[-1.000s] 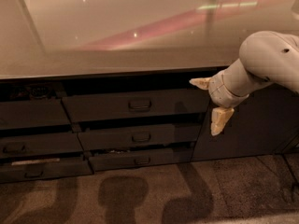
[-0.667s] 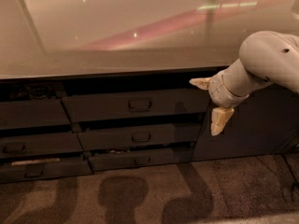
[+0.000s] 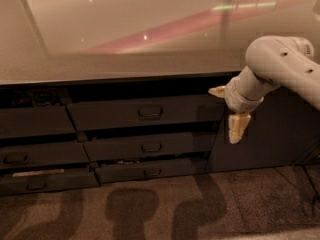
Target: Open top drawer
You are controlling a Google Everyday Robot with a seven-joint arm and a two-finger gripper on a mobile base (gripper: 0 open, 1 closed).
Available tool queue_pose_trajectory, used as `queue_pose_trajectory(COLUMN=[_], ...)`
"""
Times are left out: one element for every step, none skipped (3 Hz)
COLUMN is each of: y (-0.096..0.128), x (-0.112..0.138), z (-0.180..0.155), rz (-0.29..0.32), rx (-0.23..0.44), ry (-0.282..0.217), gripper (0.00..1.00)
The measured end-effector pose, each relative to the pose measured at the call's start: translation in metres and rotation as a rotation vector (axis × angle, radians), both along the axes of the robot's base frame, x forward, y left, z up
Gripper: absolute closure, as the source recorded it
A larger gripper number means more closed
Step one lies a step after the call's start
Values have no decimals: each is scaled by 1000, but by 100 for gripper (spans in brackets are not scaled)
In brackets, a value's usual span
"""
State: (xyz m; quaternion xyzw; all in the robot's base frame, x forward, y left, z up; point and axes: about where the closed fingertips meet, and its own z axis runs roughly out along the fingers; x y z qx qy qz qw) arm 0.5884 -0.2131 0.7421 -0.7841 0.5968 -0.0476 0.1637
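**Q:** Where is the robot's tool?

**A:** The tool (image 3: 222, 115) sits at the end of a pale, rounded robot arm (image 3: 280, 64) that reaches in from the right. It hangs just past the right end of the wide dark grey top drawer (image 3: 110, 115). Its two cream fingers (image 3: 237, 128) are spread wide apart with nothing between them. One points left, near the drawer's upper right corner, and the other points down in front of a dark cabinet door (image 3: 272, 134). Whether either finger touches the cabinet is unclear.

**Q:** And the drawer itself?

**A:** It lies directly under the edge of a glossy pale tabletop (image 3: 125, 44), with a dark gap above its front. A rectangular loop handle (image 3: 150, 112) sits at its centre, well to the left of the tool.

**Q:** What surrounds it?

**A:** Two slimmer dark drawers (image 3: 150, 147) are stacked beneath it, each with a similar handle. More dark drawer fronts (image 3: 35, 122) stand to the left. Below is a mottled brown floor (image 3: 150, 209) crossed by soft shadows.
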Motion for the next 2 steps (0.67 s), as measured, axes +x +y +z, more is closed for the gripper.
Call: queue_pose_trajectory(y=[-37, -37], x=[29, 29], z=[-39, -39], rz=[-95, -95], rx=[3, 3], ry=[84, 83], gripper=[0, 0])
